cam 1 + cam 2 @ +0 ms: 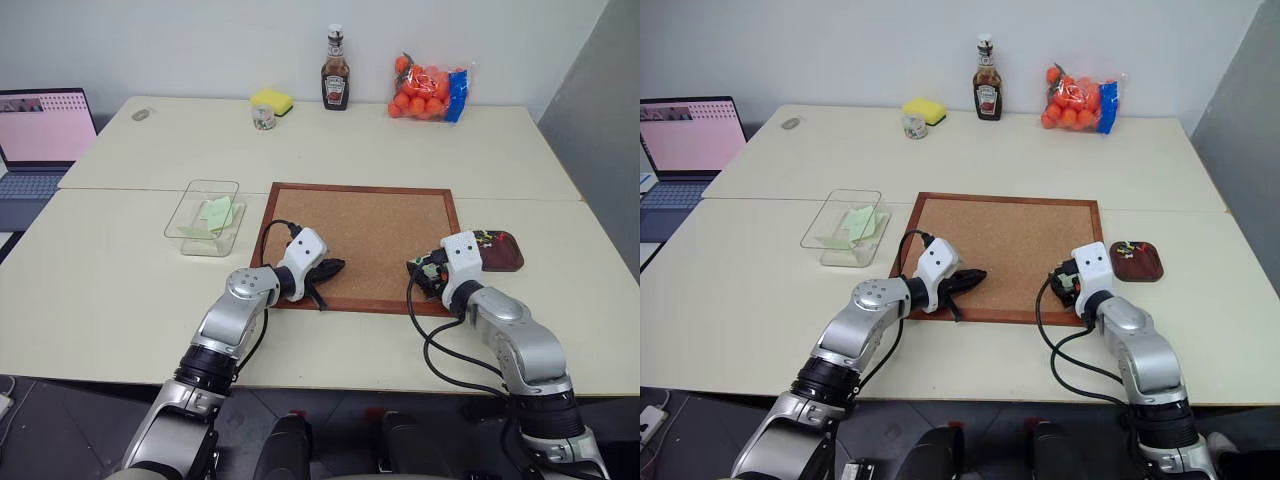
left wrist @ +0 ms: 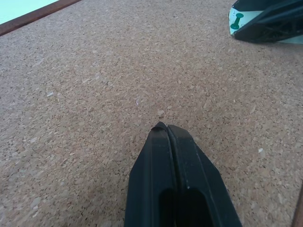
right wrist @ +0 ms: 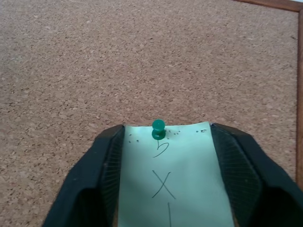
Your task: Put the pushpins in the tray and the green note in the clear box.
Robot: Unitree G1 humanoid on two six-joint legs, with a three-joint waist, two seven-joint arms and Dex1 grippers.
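Note:
A green note with handwritten marks lies on the cork board, near its front right corner. A dark green pushpin stands in the note's far edge. My right gripper is open, one finger on each side of the note and the pin between the tips, untouched. My left gripper is shut and empty, its tip resting low over bare cork at the board's front left. The brown tray sits just right of the board and holds a few coloured pushpins. Left of the board, the clear box holds another green slip.
A laptop stands at the table's far left. Along the back edge are a yellow sponge, a small jar, a sauce bottle and a bag of orange fruit. A seam joins the two tabletops just behind the board.

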